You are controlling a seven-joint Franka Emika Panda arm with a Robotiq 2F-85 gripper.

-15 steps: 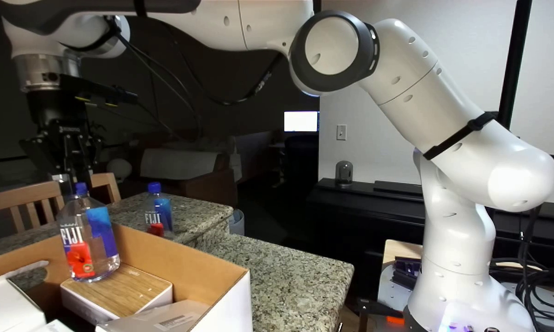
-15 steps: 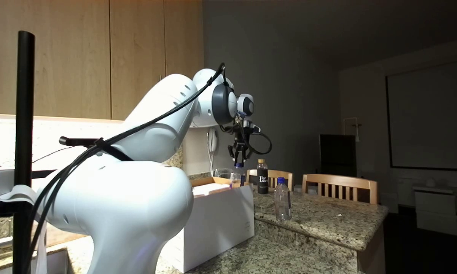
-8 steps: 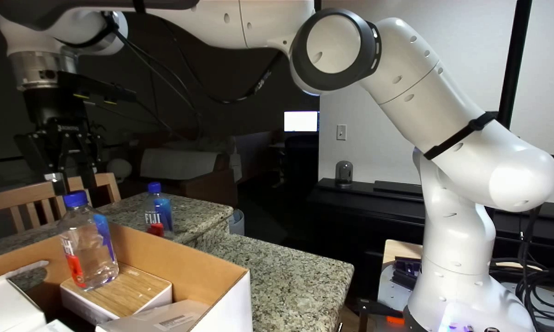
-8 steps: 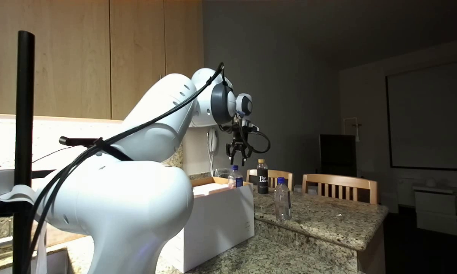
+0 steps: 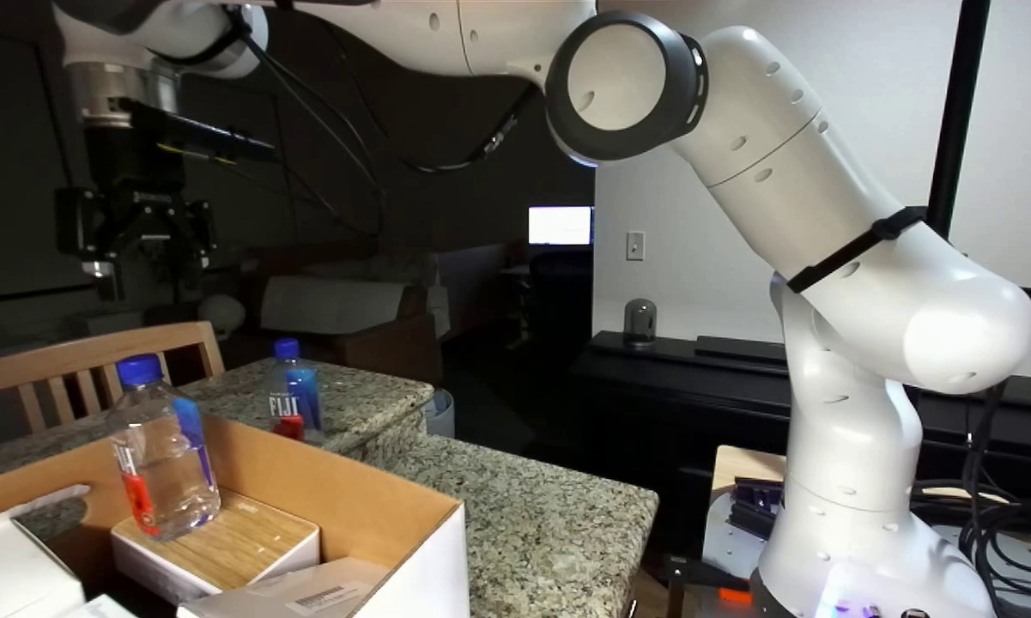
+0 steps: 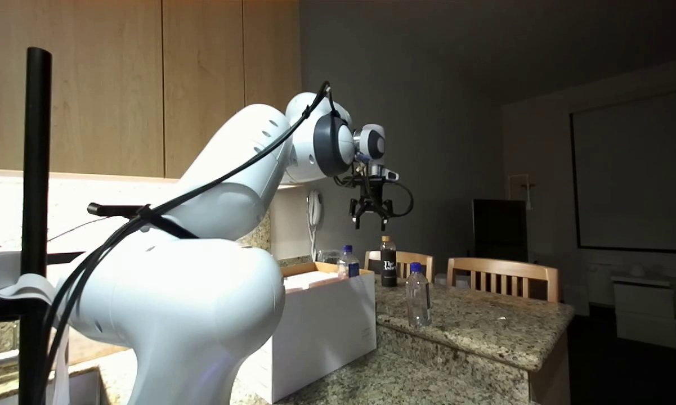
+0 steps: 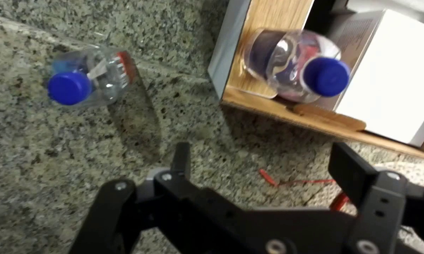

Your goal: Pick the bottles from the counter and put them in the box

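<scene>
A clear bottle (image 5: 167,463) with a blue cap stands inside the box (image 5: 335,459), on a wood-topped block (image 5: 249,536). Its cap shows over the box wall (image 6: 326,332) in an exterior view. On the raised part of the counter (image 6: 484,315) another blue-capped bottle (image 6: 418,301) is upright near the ledge, outside the box. The wrist view has both, the counter bottle (image 7: 95,77) at upper left and the boxed bottle (image 7: 293,63) at upper right. My gripper (image 6: 370,226) hangs above them, fingers wide apart and nothing between them.
A dark bottle with a tan cap (image 6: 388,264) stands on the counter behind the box. White cartons (image 7: 388,77) fill part of the box. Wooden chairs (image 6: 504,273) line the counter's far side. A red cord (image 7: 268,177) lies below the gripper.
The gripper has opened and let go of the bottle in the box, which dropped slightly onto the block and turned. The arm has since risen and shifted away from it, toward the counter bottle's side.
</scene>
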